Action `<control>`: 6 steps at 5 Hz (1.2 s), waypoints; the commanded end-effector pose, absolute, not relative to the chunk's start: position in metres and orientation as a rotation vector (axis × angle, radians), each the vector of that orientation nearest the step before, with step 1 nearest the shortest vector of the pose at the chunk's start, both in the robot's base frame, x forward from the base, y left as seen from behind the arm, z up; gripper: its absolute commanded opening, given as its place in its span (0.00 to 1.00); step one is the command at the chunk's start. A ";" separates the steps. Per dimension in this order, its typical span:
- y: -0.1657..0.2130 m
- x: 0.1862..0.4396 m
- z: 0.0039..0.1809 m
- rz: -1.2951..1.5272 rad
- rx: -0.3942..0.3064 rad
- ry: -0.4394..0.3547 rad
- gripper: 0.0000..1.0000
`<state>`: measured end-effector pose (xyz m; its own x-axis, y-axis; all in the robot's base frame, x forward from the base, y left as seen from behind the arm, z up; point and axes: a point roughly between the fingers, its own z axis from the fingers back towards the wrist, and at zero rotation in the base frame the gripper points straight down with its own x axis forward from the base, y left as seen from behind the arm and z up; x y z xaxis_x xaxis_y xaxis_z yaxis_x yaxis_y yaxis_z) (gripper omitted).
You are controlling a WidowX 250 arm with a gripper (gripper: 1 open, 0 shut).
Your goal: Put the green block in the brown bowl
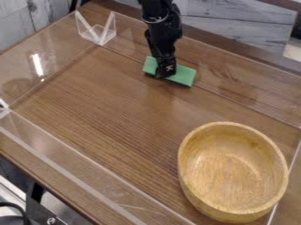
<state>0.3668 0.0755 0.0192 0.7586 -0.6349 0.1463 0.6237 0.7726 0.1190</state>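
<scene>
The green block [179, 77] lies flat on the wooden table toward the back, a short bright green bar. My black gripper [166, 67] points down onto its left part, its fingers straddling the block at table level. The jaws stand open; the block rests on the table and is not lifted. The brown bowl [233, 169], a large light wooden bowl with nothing in it, sits at the front right, well apart from the block and the gripper.
Low clear plastic walls [70, 167] run around the table's edges. A clear plastic stand [97, 28] sits at the back left. A grey wall lies behind the arm.
</scene>
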 end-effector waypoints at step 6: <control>0.058 0.350 0.024 -0.643 -0.044 -0.041 0.00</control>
<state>0.3452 0.0594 0.0164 0.7880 -0.6147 0.0340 0.6157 0.7865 -0.0480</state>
